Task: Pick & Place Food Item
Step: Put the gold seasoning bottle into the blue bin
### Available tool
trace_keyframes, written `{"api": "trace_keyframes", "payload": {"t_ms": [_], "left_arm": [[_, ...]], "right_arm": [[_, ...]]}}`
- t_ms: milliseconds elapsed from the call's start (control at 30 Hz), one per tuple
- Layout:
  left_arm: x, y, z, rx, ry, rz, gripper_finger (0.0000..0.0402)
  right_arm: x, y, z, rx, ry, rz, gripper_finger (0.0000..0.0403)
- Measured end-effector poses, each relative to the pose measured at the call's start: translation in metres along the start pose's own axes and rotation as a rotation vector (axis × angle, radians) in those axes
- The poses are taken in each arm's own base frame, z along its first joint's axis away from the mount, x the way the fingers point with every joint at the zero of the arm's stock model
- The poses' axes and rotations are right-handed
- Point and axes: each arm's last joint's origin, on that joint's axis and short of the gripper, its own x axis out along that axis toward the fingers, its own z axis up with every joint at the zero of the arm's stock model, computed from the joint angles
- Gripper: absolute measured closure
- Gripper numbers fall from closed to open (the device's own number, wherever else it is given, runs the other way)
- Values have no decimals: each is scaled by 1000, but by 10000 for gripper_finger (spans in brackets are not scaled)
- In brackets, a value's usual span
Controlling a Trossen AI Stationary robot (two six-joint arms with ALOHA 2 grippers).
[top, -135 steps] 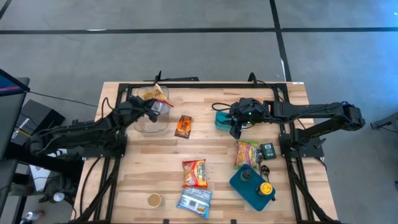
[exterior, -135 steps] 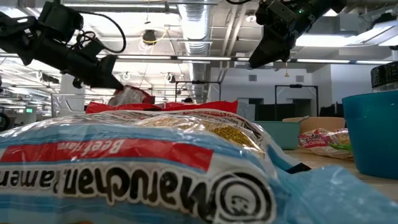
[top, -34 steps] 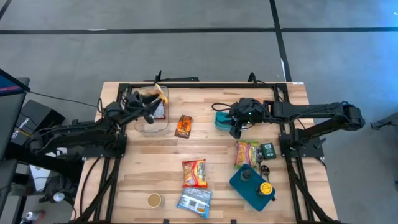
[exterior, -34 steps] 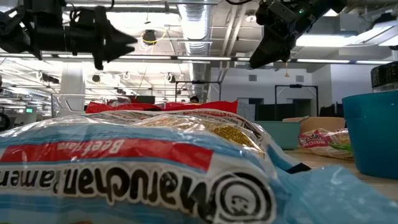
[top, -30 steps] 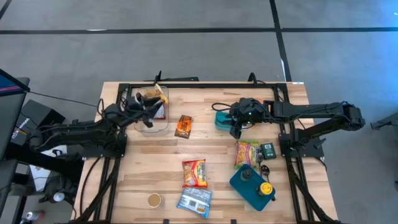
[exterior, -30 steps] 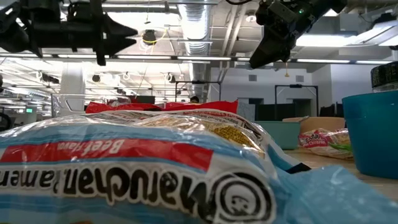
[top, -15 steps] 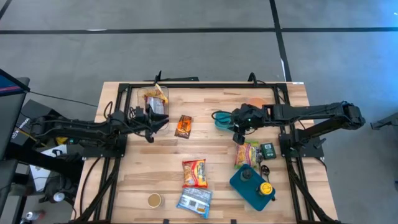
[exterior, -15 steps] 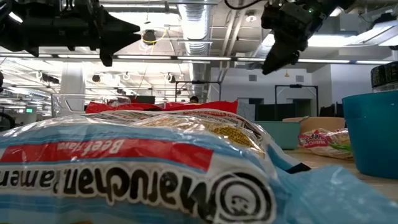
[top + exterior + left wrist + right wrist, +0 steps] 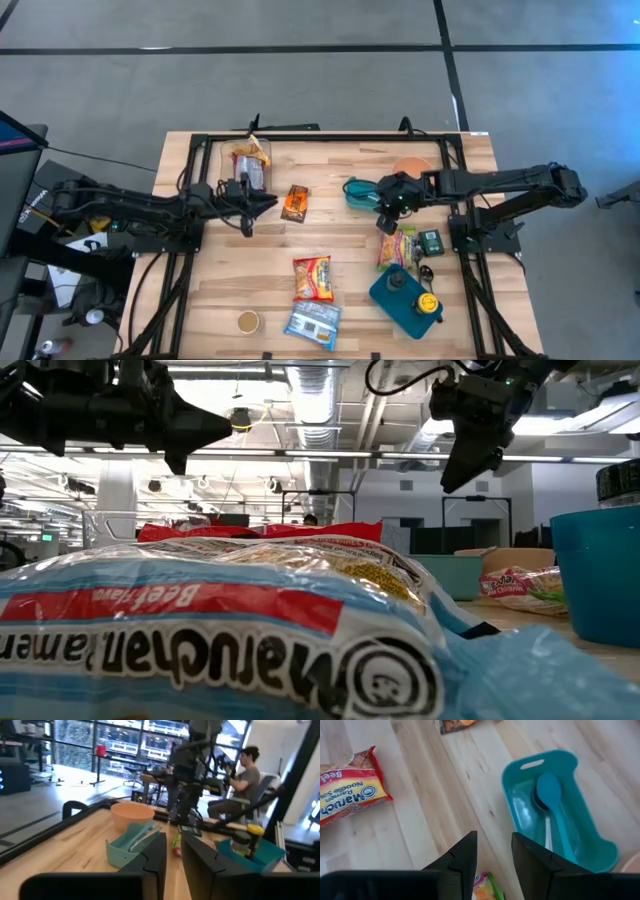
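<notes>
Left tool (image 9: 262, 201), fingers close together with only a thin gap and nothing between them, has pulled back from the clear tub (image 9: 247, 172) and now hovers level above the desk (image 9: 340, 250), pointing toward the middle. A snack bag (image 9: 246, 156) it carried seconds ago now sits inside the tub, just behind and beside this tool, so that drop looks finished. Right tool (image 9: 385, 224), fingers slightly apart and holding nothing, has moved off the teal tray (image 9: 358, 190) and now hangs just past its near edge, above a green and yellow noodle packet (image 9: 397, 246); this is probably the next pick. The bag in the tub is crinkly, orange and red, standing a little tilted with its top poking over the rim. A small dark orange packet (image 9: 294, 202) lies just ahead of the left tool. A red noodle packet (image 9: 313, 278) lies well apart, nearer the desk's front
</notes>
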Motion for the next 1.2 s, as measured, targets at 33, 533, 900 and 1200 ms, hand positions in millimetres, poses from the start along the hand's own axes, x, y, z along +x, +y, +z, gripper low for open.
{"api": "trace_keyframes", "payload": {"t_ms": [33, 533, 900, 1200], "left_arm": [[1, -2, 1, 10, 2, -10, 357], [23, -50, 1, 319, 77, -223, 401], [35, -75, -4, 401, 165, -312, 400], [39, -89, 7, 322, 307, -301, 401]], "right_arm": [[0, 1, 0, -7, -6, -14, 288], [-5, 16, -6, -109, -100, -186, 288], [-7, 23, -7, -131, -148, -219, 288], [-7, 23, -6, -128, -152, -218, 288]]}}
